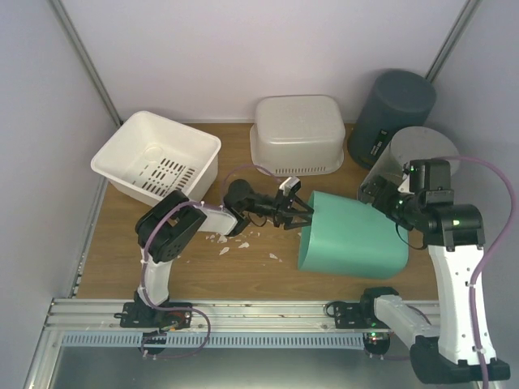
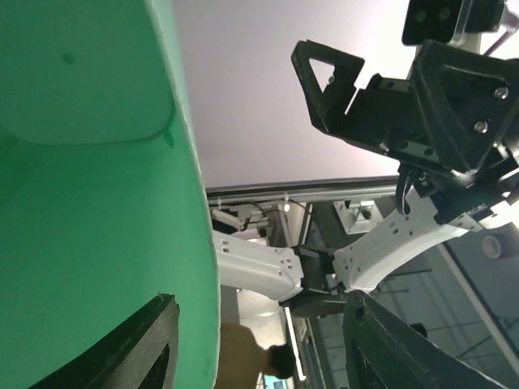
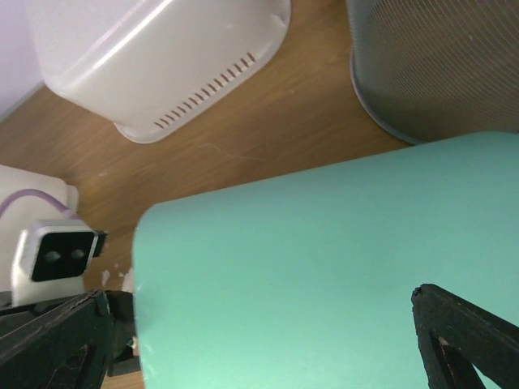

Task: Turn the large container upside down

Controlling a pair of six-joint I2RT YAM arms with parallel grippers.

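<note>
Left jaws slack astride its rim, right jaws spread wide, the side-lying large green plastic container risks rolling away.

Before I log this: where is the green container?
In the top view the green container lies on its side right of centre, its left end at the left gripper, upturned white tub behind it.

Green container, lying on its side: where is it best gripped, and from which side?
Likely the thin rim of its open mouth, approached from the left, since the mouth faces the left gripper. The green container has a body that looks far too wide for the jaws, while the wall edge lets one finger go inside and one outside.
</note>
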